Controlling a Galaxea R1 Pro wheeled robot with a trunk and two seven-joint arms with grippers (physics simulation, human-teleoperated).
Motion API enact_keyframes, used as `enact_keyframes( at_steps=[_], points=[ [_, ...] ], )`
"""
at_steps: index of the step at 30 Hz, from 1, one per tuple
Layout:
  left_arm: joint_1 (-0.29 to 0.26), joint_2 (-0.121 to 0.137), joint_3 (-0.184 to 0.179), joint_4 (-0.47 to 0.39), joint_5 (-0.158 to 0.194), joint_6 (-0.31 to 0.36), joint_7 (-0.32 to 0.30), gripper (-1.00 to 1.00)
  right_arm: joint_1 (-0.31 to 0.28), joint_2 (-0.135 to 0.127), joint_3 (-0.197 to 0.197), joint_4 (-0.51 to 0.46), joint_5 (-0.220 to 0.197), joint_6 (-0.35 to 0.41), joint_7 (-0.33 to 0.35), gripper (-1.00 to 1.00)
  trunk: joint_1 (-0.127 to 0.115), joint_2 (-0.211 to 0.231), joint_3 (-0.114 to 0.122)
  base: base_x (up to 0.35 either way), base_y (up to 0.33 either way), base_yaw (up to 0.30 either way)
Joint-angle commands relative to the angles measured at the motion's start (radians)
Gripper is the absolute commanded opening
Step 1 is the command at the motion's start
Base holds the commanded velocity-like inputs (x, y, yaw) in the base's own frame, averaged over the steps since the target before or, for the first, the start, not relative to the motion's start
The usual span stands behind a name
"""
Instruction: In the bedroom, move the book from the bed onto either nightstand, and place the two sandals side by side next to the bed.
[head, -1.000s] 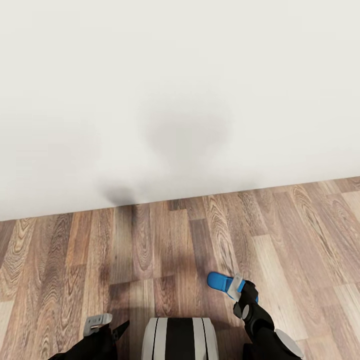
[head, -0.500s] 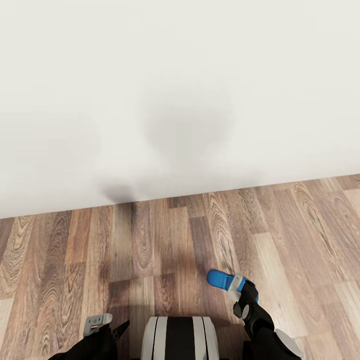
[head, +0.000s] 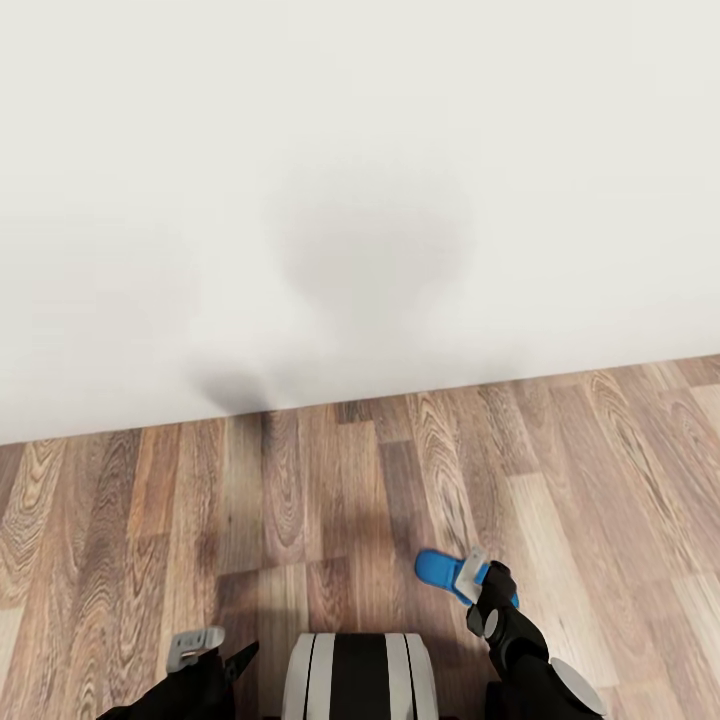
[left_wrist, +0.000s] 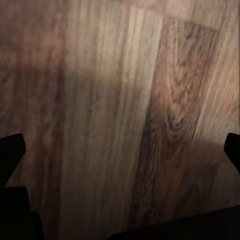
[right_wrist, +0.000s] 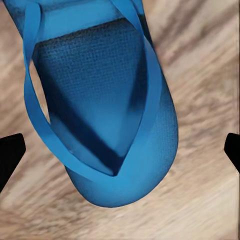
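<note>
One bright blue sandal (head: 438, 568) lies flat on the wood floor just ahead of my base, to the right. My right gripper (head: 482, 572) hangs over it. In the right wrist view the sandal (right_wrist: 105, 115) shows strap side up. The right gripper (right_wrist: 120, 155) is open there, and its dark fingertips (right_wrist: 11, 155) stand wide of the sole on both sides without touching it. My left gripper (head: 218, 648) is low on the left, open and empty, and in its wrist view the left gripper (left_wrist: 120, 150) has only floor planks between the fingers. The book, bed and nightstand are out of view.
A plain white wall (head: 360, 200) stands close ahead and meets the brown plank floor (head: 300, 500) across the whole view. My own base (head: 355, 675) sits between the arms at the near edge.
The camera has shifted a little, so the floor and sandal sit slightly lower in the picture. Both grippers have barely moved and stay open.
</note>
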Motion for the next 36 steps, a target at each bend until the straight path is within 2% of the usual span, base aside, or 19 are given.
enact_keyframes(
  at_steps=[1,24,26,30,31,32,33,34,35,36],
  points=[
    [0.000,0.000,0.001,0.000,0.008,0.009,-0.002,1.00,0.000,-0.001,0.003,-0.002,0.011,0.006,0.008,1.00,0.000,0.000,-0.001,0.058,0.000,0.000],
    [0.000,0.001,0.003,-0.002,0.010,0.010,-0.005,1.00,0.000,-0.001,0.003,-0.002,0.011,0.006,0.009,1.00,0.000,0.000,-0.001,0.007,0.000,0.000],
    [0.000,0.003,0.011,-0.003,0.013,0.012,-0.017,1.00,0.000,-0.001,0.003,-0.002,0.011,0.006,0.009,1.00,0.000,0.000,-0.001,0.000,0.000,0.000],
    [0.000,0.023,0.079,-0.018,0.031,0.023,-0.169,1.00,0.000,-0.001,0.003,-0.002,0.011,0.006,0.008,1.00,0.000,0.000,-0.001,0.000,0.000,0.000],
    [0.000,0.036,0.102,-0.025,0.036,0.031,-0.241,1.00,0.000,-0.001,0.003,-0.001,0.011,0.006,0.008,1.00,0.000,0.000,-0.001,0.000,0.000,0.000],
    [0.000,0.043,0.113,-0.027,0.037,0.038,-0.280,1.00,0.000,-0.001,0.003,-0.001,0.011,0.006,0.008,1.00,0.000,0.000,-0.001,0.000,0.000,0.000],
    [0.000,0.058,0.135,-0.031,0.039,0.056,-0.361,1.00,0.000,-0.001,0.003,-0.001,0.011,0.006,0.008,1.00,0.000,0.000,-0.001,0.000,0.000,0.000],
    [0.000,0.081,0.175,-0.035,0.039,0.104,-0.505,1.00,0.000,-0.001,0.003,-0.002,0.011,0.006,0.008,1.00,0.000,0.000,-0.001,0.000,0.000,0.000],
    [0.000,0.088,0.190,-0.036,0.038,0.124,-0.554,1.00,0.000,-0.001,0.003,-0.001,0.011,0.006,0.008,1.00,0.000,0.000,-0.001,0.000,0.000,0.000],
    [0.000,0.090,0.196,-0.037,0.038,0.131,-0.573,1.00,0.000,-0.001,0.003,-0.001,0.011,0.006,0.008,1.00,0.000,0.000,-0.001,0.000,0.000,0.000]
  ],
)
